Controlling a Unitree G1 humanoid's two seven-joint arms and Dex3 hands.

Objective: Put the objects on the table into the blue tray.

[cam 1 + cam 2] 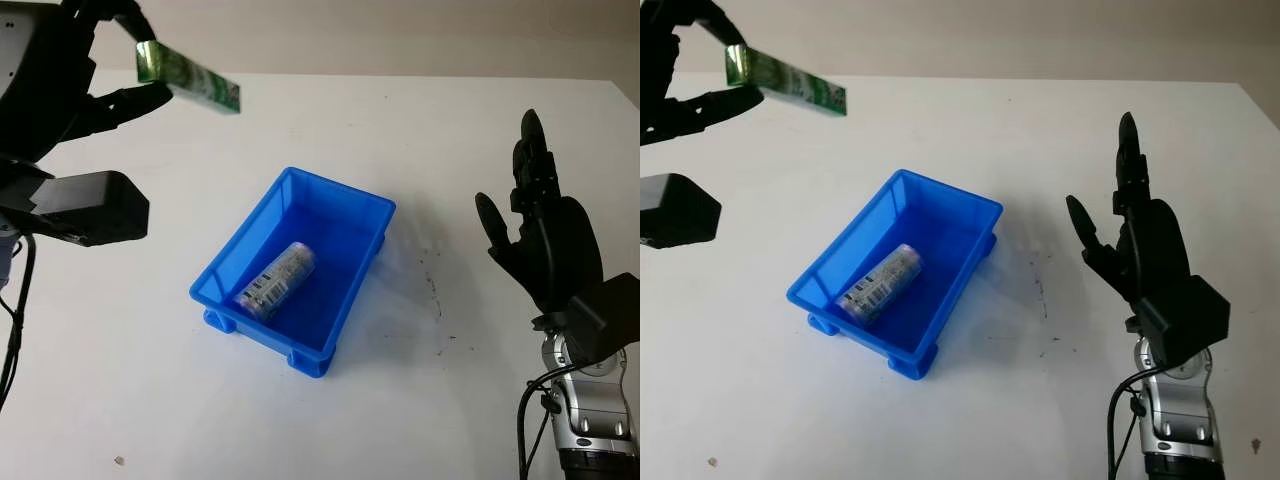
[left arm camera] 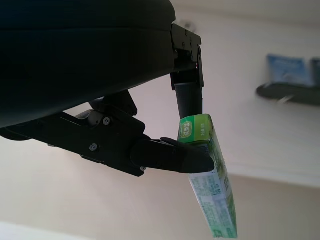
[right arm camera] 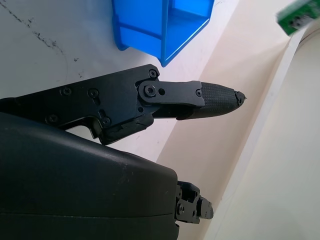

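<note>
Head views: a green box [image 1: 188, 79] is pinched by one end in the left hand [image 1: 60, 70], raised well above and behind the blue tray [image 1: 352, 290], where a can [image 1: 276, 280] is laid. The right hand [image 1: 1140, 250] is held open beside the tray. Left wrist view: the box [image 2: 210, 175] is clamped between fingertips [image 2: 172, 156].

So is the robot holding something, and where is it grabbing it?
Yes. The left hand pinches the green box by one end, up in the air. The right hand is open, holding nothing.
</note>
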